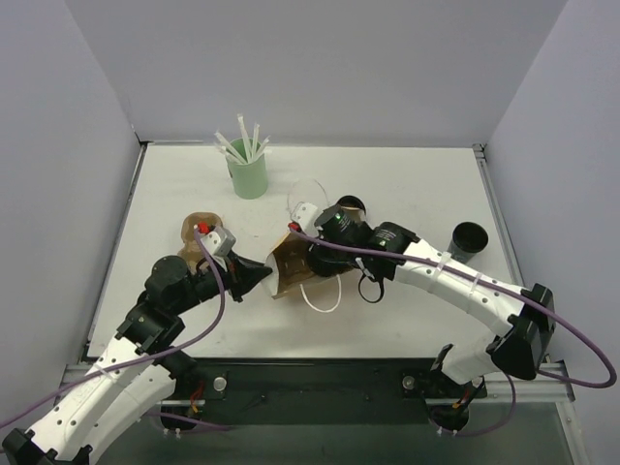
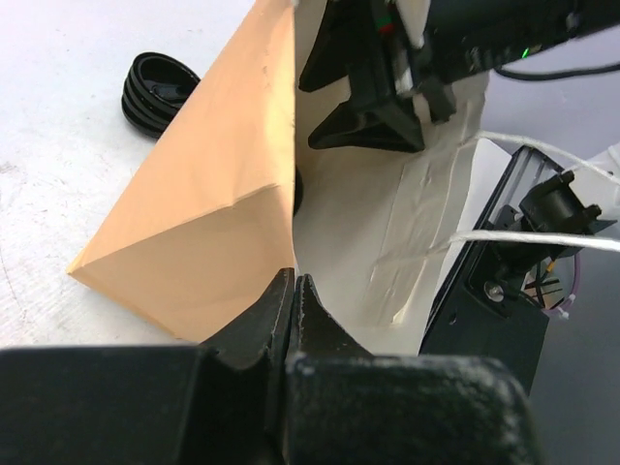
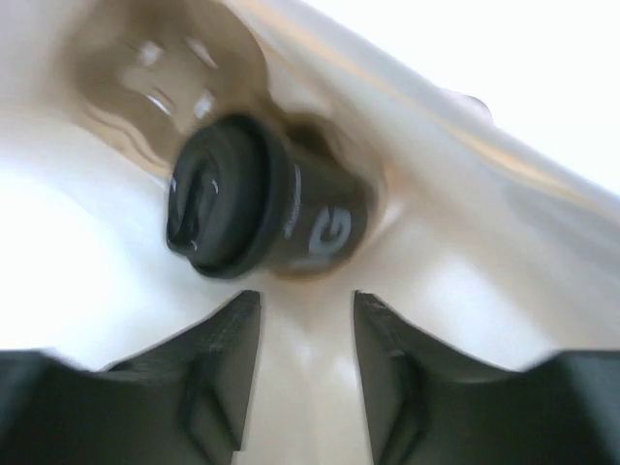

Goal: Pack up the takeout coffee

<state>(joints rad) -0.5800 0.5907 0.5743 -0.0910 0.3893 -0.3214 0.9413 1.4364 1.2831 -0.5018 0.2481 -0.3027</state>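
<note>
The brown paper bag (image 1: 287, 269) stands on the table, mouth up. My left gripper (image 1: 263, 277) is shut on the bag's rim, seen close in the left wrist view (image 2: 294, 287) pinching the tan wall (image 2: 203, 203). My right gripper (image 1: 318, 254) reaches into the bag's mouth and also shows in the left wrist view (image 2: 373, 102). In the right wrist view it (image 3: 305, 308) is open and empty. The takeout coffee (image 3: 291, 218), black with its lid (image 3: 215, 208) on, sits in a pulp carrier inside the bag (image 3: 475, 252), just beyond the fingertips and apart from them.
A mint-green cup of white straws (image 1: 248, 174) stands at the back. A brown pulp carrier (image 1: 197, 232) lies behind my left arm. An open black cup (image 1: 469, 240) stands at the right. A black ringed stack (image 2: 155, 92) sits behind the bag (image 1: 351, 205).
</note>
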